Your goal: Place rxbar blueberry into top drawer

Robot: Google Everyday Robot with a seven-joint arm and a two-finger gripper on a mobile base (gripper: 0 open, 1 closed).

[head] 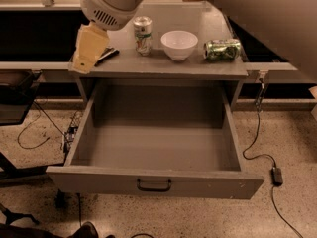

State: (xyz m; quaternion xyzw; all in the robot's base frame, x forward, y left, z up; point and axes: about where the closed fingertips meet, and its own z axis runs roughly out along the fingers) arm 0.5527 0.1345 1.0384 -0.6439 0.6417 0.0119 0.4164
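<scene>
The top drawer point(153, 182) stands pulled wide open below the counter, its grey box empty, with a dark pull handle at the front centre. The rxbar blueberry point(108, 54) is a dark flat bar lying on the counter's left end, mostly hidden behind my gripper. My gripper point(88, 51), with pale yellowish fingers, hangs from the big white arm directly over the bar at the counter's left edge.
On the grey counter point(163, 68) stand an upright green-and-white can point(142, 34), a white bowl point(179, 44) and a green can lying on its side point(223, 49). Cables and a power brick point(277, 175) lie on the speckled floor right of the drawer.
</scene>
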